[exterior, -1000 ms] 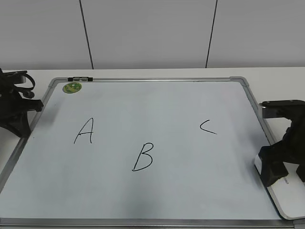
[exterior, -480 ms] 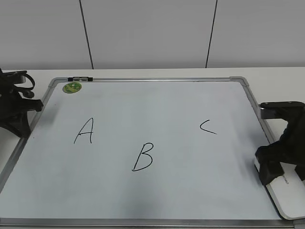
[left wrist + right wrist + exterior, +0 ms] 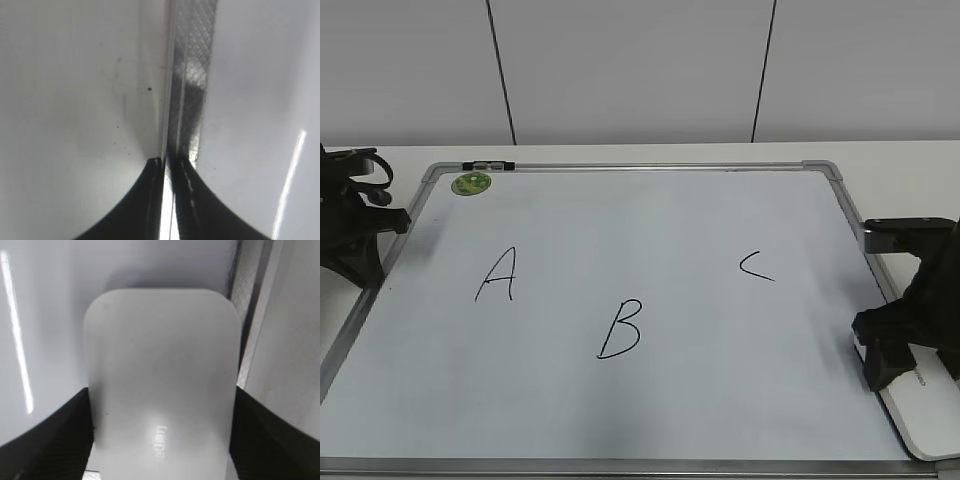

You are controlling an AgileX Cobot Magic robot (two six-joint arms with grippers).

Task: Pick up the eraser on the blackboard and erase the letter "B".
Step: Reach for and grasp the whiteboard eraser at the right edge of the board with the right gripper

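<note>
With the eraser [image 3: 162, 385] lying between our right fingers [image 3: 35, 435], which stand wide and not yet closed on it, we judge a shallow squeeze could slip off its smooth sides, leaving the B [image 3: 620, 329] unerased.

Bright, even light; blurred, glare-streaked wrist views

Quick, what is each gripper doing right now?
Left gripper: shut, holding nothing.
Right gripper: open, straddling the smooth white rounded plastic eraser, not yet clamped.
</note>
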